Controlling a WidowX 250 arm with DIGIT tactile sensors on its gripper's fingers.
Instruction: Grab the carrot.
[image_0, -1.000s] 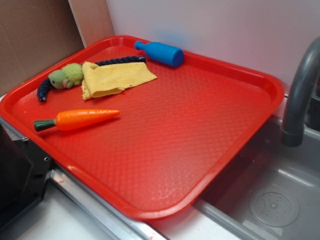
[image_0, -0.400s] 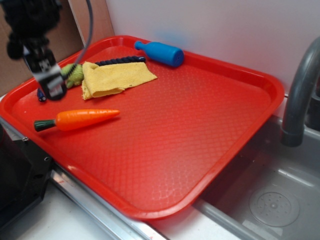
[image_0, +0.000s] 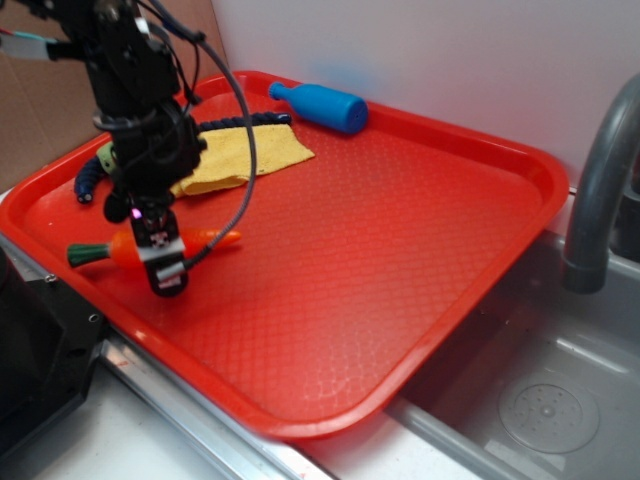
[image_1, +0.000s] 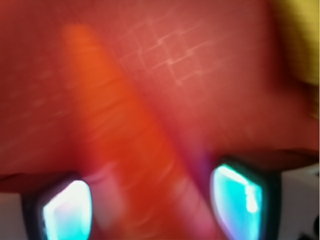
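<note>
The orange carrot (image_0: 212, 238) with a dark green stem (image_0: 88, 252) lies on the left part of the red tray (image_0: 400, 260). My gripper (image_0: 158, 258) hangs straight above the carrot's thick middle and hides that part of it. In the blurred wrist view the carrot (image_1: 115, 140) runs lengthwise between the two fingertips (image_1: 67, 207), which stand wide apart on either side of it. The gripper (image_1: 150, 200) is open. I cannot tell whether the fingers touch the carrot.
Behind the carrot lie a yellow cloth (image_0: 245, 152), a green plush toy on a dark rope (image_0: 88, 180) and a blue bottle (image_0: 322, 105). A grey faucet (image_0: 600, 190) and sink (image_0: 545, 400) are to the right. A black box (image_0: 30, 340) sits at the tray's front left.
The arm came in from the upper left and dropped down over the carrot's middle. The carrot and the other things have not moved.
</note>
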